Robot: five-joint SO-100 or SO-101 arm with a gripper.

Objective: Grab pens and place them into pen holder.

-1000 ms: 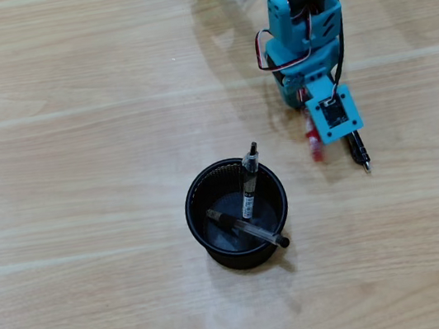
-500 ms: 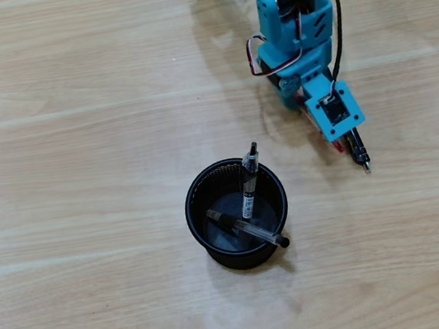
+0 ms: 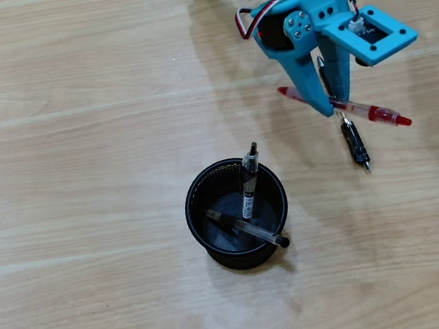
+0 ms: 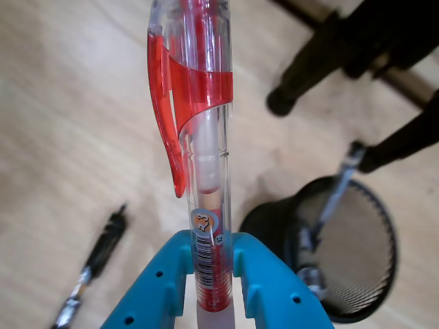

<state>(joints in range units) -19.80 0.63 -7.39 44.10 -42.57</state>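
Red pen pinched in the hand, raised off the surface, still to be dropped into the pen holder.

The hand [image 3: 332,103] pinches the red pen [image 3: 378,113] crosswise, about at its middle in the overhead view; the wrist view shows the blue fingers [image 4: 264,284] pressed against the barrel. The pen holder [image 3: 194,198] stands down and to the left of the hand, well apart, with two pens [image 3: 248,185] already leaning inside. A black pen [image 3: 355,143] lies on the surface [image 3: 76,154] just below the hand. To do this step well, I judge the arm should carry the pen over the cup's mouth, tip one end downward clear of the leaning pens, and let go only once that end is inside the rim.
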